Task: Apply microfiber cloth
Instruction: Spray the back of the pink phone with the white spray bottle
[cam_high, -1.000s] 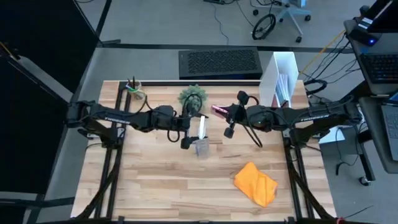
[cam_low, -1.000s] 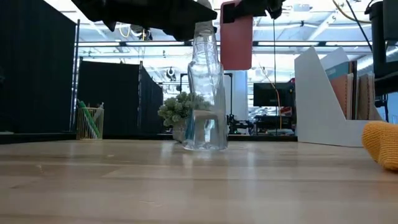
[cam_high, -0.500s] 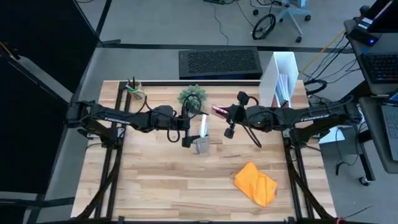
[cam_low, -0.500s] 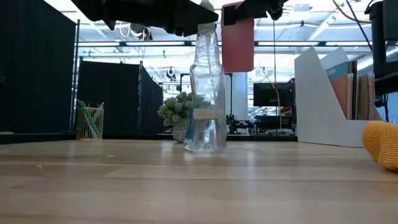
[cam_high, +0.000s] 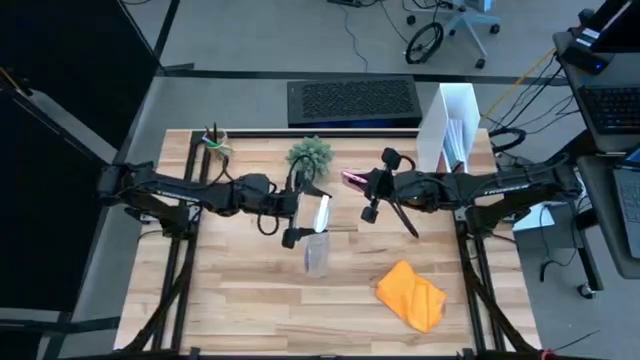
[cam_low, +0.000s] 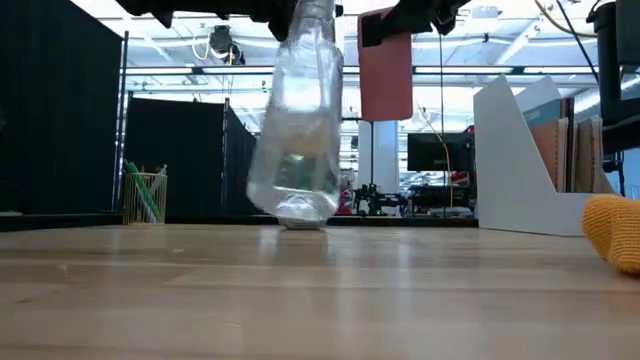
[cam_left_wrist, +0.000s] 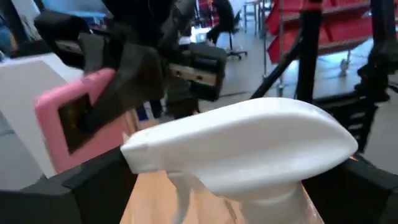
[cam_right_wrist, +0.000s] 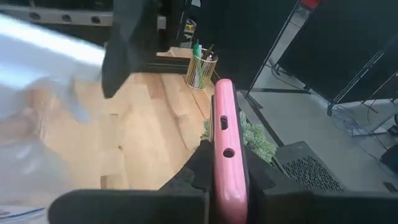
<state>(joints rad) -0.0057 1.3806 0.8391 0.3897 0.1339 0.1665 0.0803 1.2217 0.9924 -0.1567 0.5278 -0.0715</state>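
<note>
from above we count two arms, one spray bottle (cam_high: 317, 240), one pink phone (cam_high: 354, 179), one orange cloth (cam_high: 412, 295), one small plant (cam_high: 310, 155), one pencil cup (cam_high: 215, 140), one white file stand (cam_high: 452, 125) and one black mat (cam_high: 353, 101). the left gripper (cam_high: 300, 222) is clamped on the bottle's white head, and the bottle hangs tilted over the middle of the wooden table (cam_high: 240, 300). the right gripper (cam_high: 362, 183) is closed on the phone, near the back middle of the table. the cloth lies crumpled on the table toward the front right, well apart from both grippers and touched by neither. grey floor, cables and an office chair surround the table.

at table height we see one clear bottle (cam_low: 298, 130) lifted and leaning, its base just above the wood, and one phone (cam_low: 385, 70) held upright beside it. a single edge of the cloth (cam_low: 614, 233) shows at the far right, resting on the table. behind stand the pencil cup (cam_low: 146, 197), the file stand (cam_low: 520, 160), black partitions and ceiling lights.

the left wrist view shows one white sprayer head (cam_left_wrist: 249, 146) filling the frame, with the phone (cam_left_wrist: 81, 118) in the other arm's grip beyond it.

the right wrist view shows the phone (cam_right_wrist: 226, 155) edge-on, pinched between dark fingers (cam_right_wrist: 199, 163), with the plant (cam_right_wrist: 252, 137), the pencil cup (cam_right_wrist: 200, 71) and the blurred bottle (cam_right_wrist: 37, 118) over the wood.
</note>
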